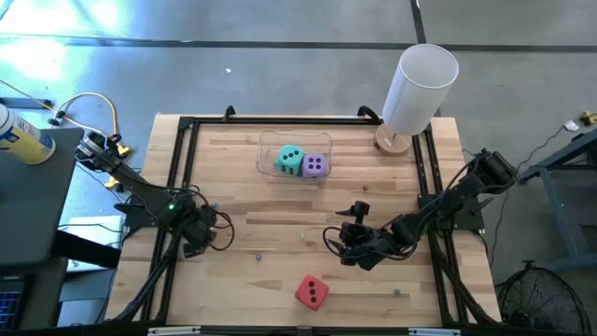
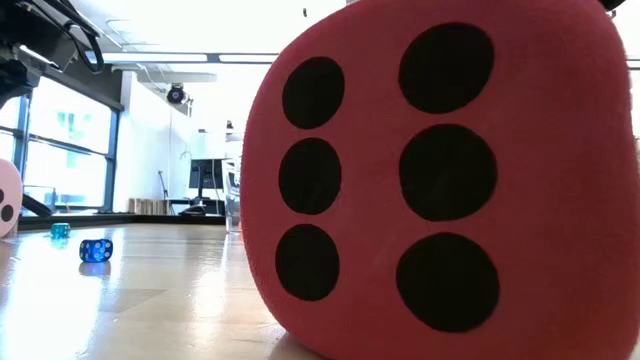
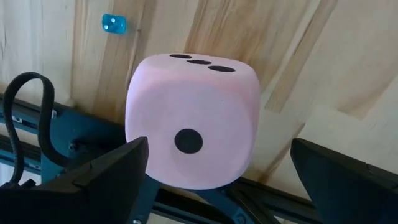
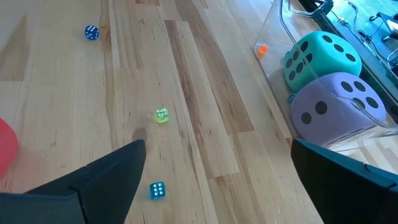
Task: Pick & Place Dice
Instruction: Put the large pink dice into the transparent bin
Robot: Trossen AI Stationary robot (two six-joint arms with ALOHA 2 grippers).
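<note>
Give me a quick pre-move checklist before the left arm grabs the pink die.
1. Left tool open: ok.
2. Pink die between the left tool's fingers: not yet.
3. Pink die lies free, not gripped: ok.
4. Clear bin holds teal die and purple die, with room left: ok.
5. Right tool open, away from the bin: ok.
6. Red die still on the table: ok.

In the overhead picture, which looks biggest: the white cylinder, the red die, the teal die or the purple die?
Largest to smallest, high view:
1. White cylinder, clearly biggest, though its height brings it nearer the camera.
2. Red die.
3. Teal die and purple die: they look alike, so I won't rank them, and red is only slightly bigger.
</note>
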